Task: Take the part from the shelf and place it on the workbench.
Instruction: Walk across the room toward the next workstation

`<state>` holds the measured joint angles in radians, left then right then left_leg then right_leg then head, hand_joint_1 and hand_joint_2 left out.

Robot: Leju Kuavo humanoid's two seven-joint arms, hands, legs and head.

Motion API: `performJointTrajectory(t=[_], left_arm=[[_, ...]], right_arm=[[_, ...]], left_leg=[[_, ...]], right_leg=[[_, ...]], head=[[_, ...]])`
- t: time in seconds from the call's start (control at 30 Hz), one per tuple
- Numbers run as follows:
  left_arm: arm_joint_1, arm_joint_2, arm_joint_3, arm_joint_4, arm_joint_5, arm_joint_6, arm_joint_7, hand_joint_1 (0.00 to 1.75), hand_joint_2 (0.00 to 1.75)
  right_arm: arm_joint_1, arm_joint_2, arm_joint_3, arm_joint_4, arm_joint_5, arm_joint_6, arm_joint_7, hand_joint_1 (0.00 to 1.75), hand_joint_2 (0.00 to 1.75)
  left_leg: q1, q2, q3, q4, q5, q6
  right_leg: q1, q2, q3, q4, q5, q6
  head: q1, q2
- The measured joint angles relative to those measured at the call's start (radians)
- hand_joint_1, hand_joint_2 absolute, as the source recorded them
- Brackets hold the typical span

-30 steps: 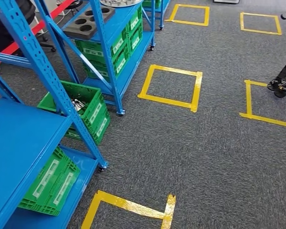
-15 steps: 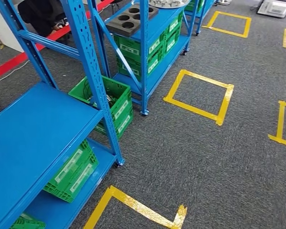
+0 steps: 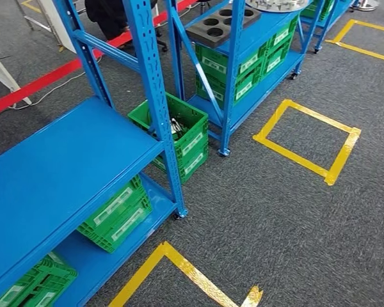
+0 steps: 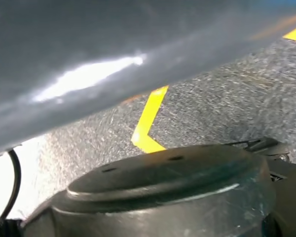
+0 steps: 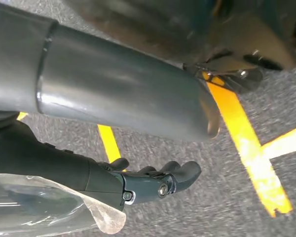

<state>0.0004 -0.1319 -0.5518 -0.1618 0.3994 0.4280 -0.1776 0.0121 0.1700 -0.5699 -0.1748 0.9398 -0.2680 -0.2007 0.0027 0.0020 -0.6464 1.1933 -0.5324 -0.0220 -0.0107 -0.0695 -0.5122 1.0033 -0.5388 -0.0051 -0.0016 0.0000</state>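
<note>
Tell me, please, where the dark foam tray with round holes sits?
In the head view, the dark foam tray lies on the far blue shelf, above green crates.

A near shelf rack [image 3: 59, 173] is set at the left, with two crates [image 3: 116, 214] stored on its bottom shelf and another crate [image 3: 183, 131] placed on the floor just behind its corner post. A second rack [image 3: 248, 57] is placed farther back, with a holed tray [image 3: 221, 22] on its shelf and stacked crates [image 3: 243, 61] below. Taped squares [image 3: 308, 137] are laid on the carpet [image 3: 277, 230] to the right of the racks.
</note>
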Motion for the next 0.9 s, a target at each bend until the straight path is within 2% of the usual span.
performJointTrajectory(t=[0.07, 0.1, 0.13, 0.2, 0.23, 0.27, 0.33, 0.37, 0.4, 0.43, 0.47, 0.5, 0.53, 0.57, 0.6, 0.63, 0.7, 0.73, 0.8, 0.83, 0.87, 0.9], left_arm=[[-0.001, 0.001, 0.002, 0.0, 0.0, 0.0, -0.004, 0.0, 0.0], [-0.003, 0.002, 0.003, 0.0, 0.0, 0.0, -0.005, 0.0, 0.0], [-0.004, 0.002, 0.004, 0.0, -0.001, 0.0, -0.006, 0.0, 0.0], [-0.002, 0.003, 0.004, 0.001, -0.001, 0.001, -0.007, 0.0, 0.0], [0.0, 0.004, 0.004, 0.002, -0.001, 0.002, -0.007, 0.0, 0.0], [0.0, 0.004, 0.004, 0.002, -0.001, 0.002, -0.007, 0.0, 0.0], [-0.002, 0.004, 0.005, 0.002, -0.002, 0.0, -0.007, 0.0, 0.0], [-0.003, 0.004, 0.005, 0.002, -0.002, -0.001, -0.007, 0.0, 0.0], [-0.004, 0.004, 0.005, 0.002, -0.002, -0.001, -0.007, 0.0, 0.0], [-0.004, 0.004, 0.005, 0.002, -0.002, -0.002, -0.007, 0.0, 0.0], [-0.004, 0.004, 0.005, 0.002, -0.002, -0.002, -0.007, 0.0, 0.0], [-0.004, 0.004, 0.005, 0.002, -0.002, -0.002, -0.006, 0.0, 0.0], [-0.004, 0.004, 0.005, 0.002, -0.003, -0.003, -0.006, 0.0, 0.0], [-0.005, 0.005, 0.005, 0.002, -0.003, -0.004, -0.005, 0.0, 0.0], [-0.006, 0.005, 0.005, 0.002, -0.004, -0.005, -0.004, 0.0, 0.0], [-0.007, 0.006, 0.005, 0.002, -0.004, -0.006, -0.003, 0.0, 0.0], [-0.005, 0.007, 0.005, 0.004, -0.005, -0.006, -0.001, 0.0, 0.0], [-0.003, 0.008, 0.005, 0.004, -0.005, -0.006, 0.0, 0.0, 0.0], [-0.003, 0.008, 0.004, 0.006, -0.006, -0.006, 0.001, 0.0, 0.0], [-0.005, 0.008, 0.004, 0.006, -0.007, -0.007, 0.001, 0.0, 0.0], [-0.007, 0.008, 0.004, 0.006, -0.009, -0.008, 0.001, 0.0, 0.0], [-0.008, 0.008, 0.004, 0.006, -0.01, -0.009, 0.002, 0.0, 0.0]], right_arm=[[-0.003, 0.011, 0.0, 0.0, 0.0, -0.005, 0.001, 0.0, 0.0], [-0.003, 0.015, 0.0, 0.0, 0.0, -0.005, -0.001, 0.0, 0.0], [-0.004, 0.018, 0.0, 0.0, 0.0, -0.005, -0.005, 0.0, 0.0], [-0.007, 0.022, 0.0, 0.0, 0.001, -0.005, -0.016, 0.0, 0.0], [-0.009, 0.023, 0.0, -0.001, 0.003, -0.005, -0.021, 0.0, 0.0], [-0.01, 0.024, 0.0, -0.001, 0.004, -0.005, -0.026, 0.0, 0.0], [-0.009, 0.025, 0.0, -0.001, 0.007, -0.005, -0.033, 0.0, 0.0], [-0.008, 0.025, 0.0, -0.001, 0.007, -0.006, -0.034, 0.0, 0.0], [-0.006, 0.025, 0.0, -0.001, 0.007, -0.006, -0.034, 0.0, 0.0], [-0.005, 0.025, 0.0, -0.001, 0.007, -0.007, -0.035, 0.0, 0.0], [-0.005, 0.025, 0.0, -0.001, 0.008, -0.008, -0.035, 0.0, 0.0], [-0.005, 0.025, 0.0, -0.001, 0.008, -0.009, -0.035, 0.0, 0.0], [-0.005, 0.025, 0.0, -0.001, 0.008, -0.01, -0.035, 0.0, 0.0], [-0.005, 0.025, 0.0, -0.001, 0.008, -0.01, -0.035, 0.0, 0.0], [-0.005, 0.025, 0.0, 0.0, 0.008, -0.011, -0.035, 0.0, 0.0], [-0.005, 0.025, 0.0, 0.0, 0.008, -0.011, -0.034, 0.0, 0.0], [-0.006, 0.026, 0.0, 0.0, 0.008, -0.012, -0.034, 0.0, 0.0], [-0.006, 0.026, 0.0, 0.0, 0.008, -0.012, -0.034, 0.0, 0.0], [-0.007, 0.027, 0.0, 0.0, 0.008, -0.012, -0.034, 0.0, 0.0], [-0.006, 0.027, 0.0, 0.0, 0.008, -0.012, -0.034, 0.0, 0.0], [-0.005, 0.027, 0.0, 0.0, 0.008, -0.012, -0.034, 0.0, 0.0], [-0.004, 0.027, 0.0, 0.0, 0.008, -0.012, -0.033, 0.0, 0.0]], left_leg=[[-0.01, 0.046, 0.068, -0.127, 0.044, 0.015], [-0.016, 0.062, 0.085, -0.163, 0.051, 0.023], [-0.021, 0.069, 0.091, -0.176, 0.047, 0.029], [-0.019, 0.049, 0.09, -0.184, 0.051, 0.039], [-0.016, 0.039, 0.092, -0.189, 0.054, 0.044], [-0.011, 0.029, 0.094, -0.193, 0.058, 0.049], [-0.007, 0.008, 0.093, -0.196, 0.062, 0.055], [-0.006, -0.005, 0.092, -0.196, 0.062, 0.057], [-0.006, -0.018, 0.092, -0.196, 0.062, 0.058], [-0.006, -0.031, 0.093, -0.196, 0.062, 0.058], [-0.004, -0.046, 0.094, -0.195, 0.061, 0.057], [-0.002, -0.061, 0.096, -0.193, 0.06, 0.054], [-0.001, -0.076, 0.095, -0.19, 0.058, 0.05], [0.0, -0.089, 0.092, -0.184, 0.056, 0.044], [0.0, -0.102, 0.088, -0.179, 0.055, 0.037], [0.001, -0.113, 0.082, -0.176, 0.056, 0.03], [0.004, -0.134, 0.074, -0.176, 0.06, 0.017], [0.004, -0.127, 0.07, -0.17, 0.056, 0.012], [0.003, -0.078, 0.042, -0.11, 0.02, 0.003], [0.002, -0.045, 0.014, -0.05, -0.01, -0.001], [0.003, -0.027, -0.019, 0.017, -0.039, -0.004], [0.004, -0.018, -0.047, 0.075, -0.058, -0.005]], right_leg=[[0.005, -0.022, 0.006, 0.0, -0.007, 0.006], [0.006, -0.033, 0.008, 0.0, -0.01, 0.01], [0.008, -0.044, 0.011, -0.001, -0.013, 0.016], [0.008, -0.056, 0.019, -0.003, -0.018, 0.025], [0.007, -0.04, 0.019, 0.003, -0.026, 0.03], [0.006, -0.014, 0.007, 0.029, -0.044, 0.034], [0.002, 0.046, -0.048, 0.144, -0.104, 0.041], [0.001, 0.059, -0.085, 0.214, -0.131, 0.044], [0.0, 0.064, -0.114, 0.266, -0.144, 0.046], [-0.001, 0.066, -0.128, 0.283, -0.136, 0.048], [-0.002, 0.068, -0.124, 0.261, -0.108, 0.049], [-0.005, 0.076, -0.102, 0.201, -0.066, 0.051], [-0.01, 0.099, -0.073, 0.133, -0.03, 0.053], [-0.014, 0.124, -0.047, 0.071, -0.006, 0.054], [-0.017, 0.144, -0.029, 0.032, 0.004, 0.053], [-0.017, 0.156, -0.022, 0.019, 0.001, 0.049], [-0.016, 0.137, -0.017, 0.017, 0.003, 0.035], [-0.016, 0.125, -0.016, 0.015, 0.004, 0.028], [-0.017, 0.095, -0.012, 0.012, 0.005, 0.015], [-0.015, 0.079, -0.01, 0.012, 0.003, 0.01], [-0.012, 0.062, -0.01, 0.012, 0.001, 0.005], [-0.01, 0.045, -0.009, 0.012, -0.001, 0.003]], head=[[0.0, 0.0], [0.001, 0.0], [0.001, 0.0], [0.001, 0.0], [0.002, 0.0], [0.004, 0.0], [0.01, 0.0], [0.012, 0.0], [0.013, 0.0], [0.013, 0.0], [0.013, 0.0], [0.013, 0.0], [0.014, 0.0], [0.015, 0.0], [0.015, 0.0], [0.016, 0.0], [0.016, 0.0], [0.014, 0.0], [0.003, 0.0], [-0.003, 0.0], [-0.006, 0.0], [-0.006, 0.0]])
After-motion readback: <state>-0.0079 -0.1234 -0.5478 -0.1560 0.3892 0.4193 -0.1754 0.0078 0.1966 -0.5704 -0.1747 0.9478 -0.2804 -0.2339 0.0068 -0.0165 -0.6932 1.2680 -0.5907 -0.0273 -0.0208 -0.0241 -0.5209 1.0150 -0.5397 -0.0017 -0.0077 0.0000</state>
